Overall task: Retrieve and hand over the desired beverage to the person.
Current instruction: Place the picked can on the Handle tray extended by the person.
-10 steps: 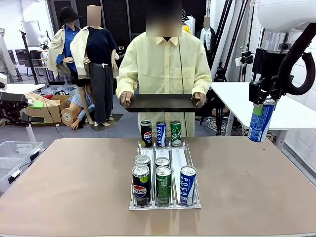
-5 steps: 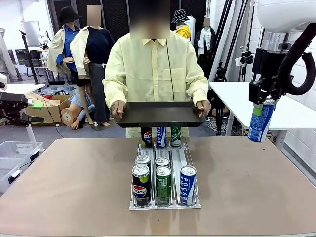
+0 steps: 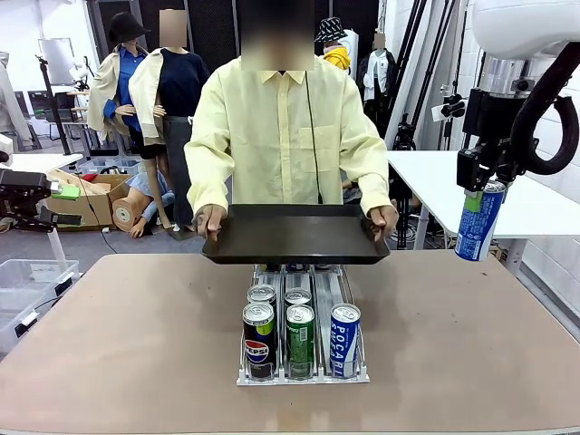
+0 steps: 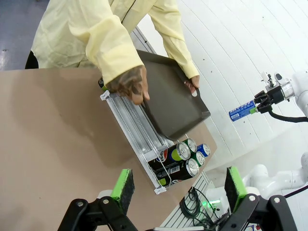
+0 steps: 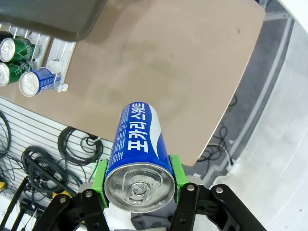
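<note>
We see the right gripper (image 3: 483, 184) up high by the table's (image 3: 136, 344) right edge, its green pads clamped on the sides of a blue can (image 3: 478, 222); the can hangs upright in the air, well apart from the rack (image 3: 304, 377); in the right wrist view its top w/ pull tab faces the camera, white print along its side. The left gripper (image 4: 179, 187) is spread wide w/ nothing between its pads, up by the table's left edge. The person (image 3: 290, 127) stands at the far side in a pale-yellow shirt, holding a dark tray (image 3: 294, 236) level w/ a hand on each short end; the tray sits over the rack's far end and hides it. In the rack's front row stand a black can (image 3: 258, 340), a green can (image 3: 300, 340) and a blue-and-white can (image 3: 344, 338), side by side; two more can tops show just behind the black and green ones.
</note>
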